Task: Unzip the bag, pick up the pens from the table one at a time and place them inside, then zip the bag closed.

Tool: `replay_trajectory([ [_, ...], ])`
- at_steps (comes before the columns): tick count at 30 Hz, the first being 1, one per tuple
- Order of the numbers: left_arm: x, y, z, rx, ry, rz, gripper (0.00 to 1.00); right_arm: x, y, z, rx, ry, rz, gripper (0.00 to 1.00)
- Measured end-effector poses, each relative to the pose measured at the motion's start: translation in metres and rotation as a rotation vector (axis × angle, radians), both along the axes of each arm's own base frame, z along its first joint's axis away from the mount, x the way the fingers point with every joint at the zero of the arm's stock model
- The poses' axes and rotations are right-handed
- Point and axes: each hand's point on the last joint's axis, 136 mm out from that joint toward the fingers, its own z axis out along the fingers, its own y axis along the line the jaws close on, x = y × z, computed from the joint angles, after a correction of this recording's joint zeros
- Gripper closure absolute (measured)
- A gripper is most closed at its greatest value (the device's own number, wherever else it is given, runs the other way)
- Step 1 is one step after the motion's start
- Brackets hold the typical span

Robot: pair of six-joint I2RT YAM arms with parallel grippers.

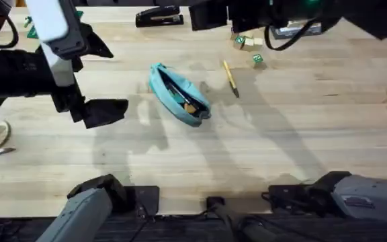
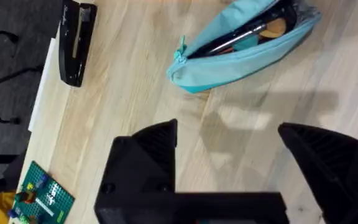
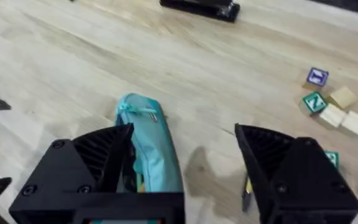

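Beside the unzipped bag (image 1: pixel 179 94), one pen (image 1: pixel 230 78) lies near blocks (image 1: pixel 247 46).

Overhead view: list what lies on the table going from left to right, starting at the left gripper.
Left gripper → teal bag, unzipped with pens inside → yellow pen lying on the table → lettered blocks. The black stapler sits farther back, roughly above the bag, so it is left out of the order.

The left gripper (image 1: pixel 103 112) is seen at the left of the overhead frame, its fingers (image 2: pixel 145 149) spread wide. The right gripper (image 3: pixel 185 162) is likewise held open, its arm raised along the top edge.
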Motion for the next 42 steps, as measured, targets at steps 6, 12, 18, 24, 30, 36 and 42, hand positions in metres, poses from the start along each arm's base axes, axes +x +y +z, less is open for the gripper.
replay_trajectory([
  [6,0.000,0.000,0.000,0.000,0.000,0.000,0.007,0.005,-0.019,-0.021,-0.092,0.043,-0.078,0.004],
  [12,0.000,0.000,0.000,0.000,0.000,0.000,0.008,0.013,-0.028,-0.037,-0.153,0.061,-0.126,0.004],
  [18,0.000,0.000,0.000,0.001,0.000,0.000,0.008,0.015,-0.030,-0.052,-0.187,0.090,-0.137,0.003],
  [24,0.000,0.000,0.000,0.002,0.001,0.001,0.008,0.020,-0.028,-0.079,-0.225,0.146,-0.134,0.003],
  [30,0.000,0.000,0.000,0.002,0.001,0.001,0.008,0.023,-0.026,-0.107,-0.262,0.202,-0.130,0.003],
  [36,0.000,0.000,0.000,0.002,0.001,0.001,0.008,0.026,-0.027,-0.138,-0.303,0.266,-0.130,0.003],
  [42,0.000,0.000,0.000,0.002,0.000,0.001,0.008,0.031,-0.039,-0.174,-0.345,0.343,-0.154,0.003],
])
